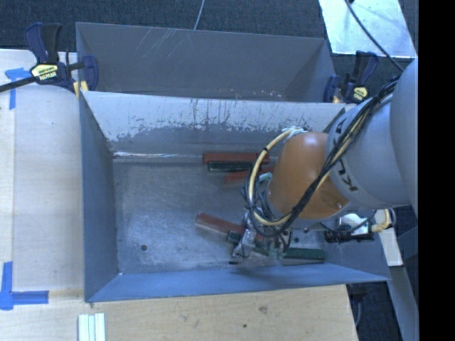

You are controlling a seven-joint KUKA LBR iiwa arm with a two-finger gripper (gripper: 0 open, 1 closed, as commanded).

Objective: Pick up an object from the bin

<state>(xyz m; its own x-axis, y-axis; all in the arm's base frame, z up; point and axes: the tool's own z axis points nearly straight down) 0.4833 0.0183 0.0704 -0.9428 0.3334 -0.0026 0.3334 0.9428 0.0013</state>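
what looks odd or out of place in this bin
Nothing looks spilled or broken. The bin's back wall is streaked with dark scratches, likely wear. A reddish-brown bar lies askew on the floor beside the gripper.

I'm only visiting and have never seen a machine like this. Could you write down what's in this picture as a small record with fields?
container: grey metal bin, floor scuffed
arm: comes in from the right, with an orange cover on its wrist and cables looped round it
gripper place: the gripper is low in the bin, close to the near wall
nearest things: reddish-brown flat piece just left of it; dark green flat piece to its right
further off: long dark and red bar along the far wall
holding anything: cannot tell
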